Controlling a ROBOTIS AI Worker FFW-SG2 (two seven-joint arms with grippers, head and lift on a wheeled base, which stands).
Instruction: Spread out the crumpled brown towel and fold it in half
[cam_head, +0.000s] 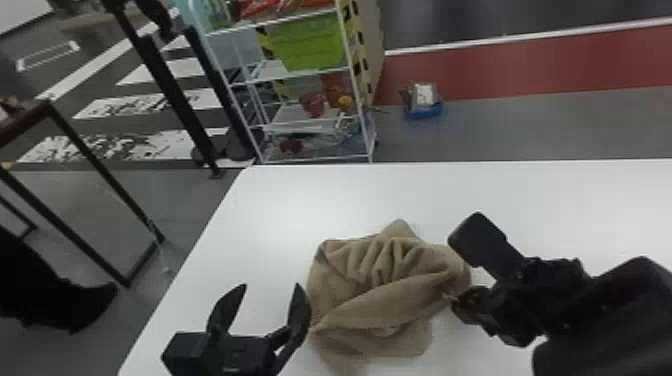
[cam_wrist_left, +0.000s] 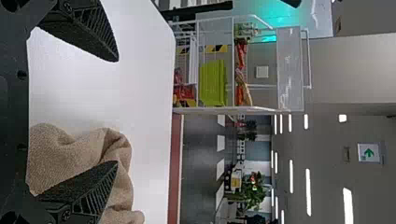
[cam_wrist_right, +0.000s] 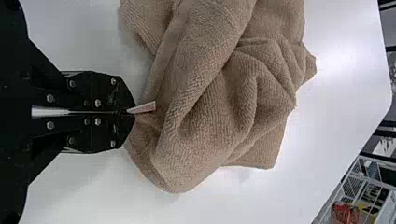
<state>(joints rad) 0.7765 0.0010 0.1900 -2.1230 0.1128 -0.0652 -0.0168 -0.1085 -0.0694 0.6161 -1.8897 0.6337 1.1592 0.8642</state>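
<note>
Evidently, the towel (cam_head: 380, 300) is bunched on the counter (cam_head: 280, 200), its edge pinched by the right gripper (cam_wrist_right: 133, 112), jaws closed; beside the towel the left gripper (cam_head: 272, 286) is held, jaws wide and empty; spreading and folding are left to be done

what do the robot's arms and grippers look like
All matte black. The left gripper has tapering fingers with ribbed, slotted sides. The right gripper has angular tips and small silvery screws. The right arm has bulky, rounded housings.
</note>
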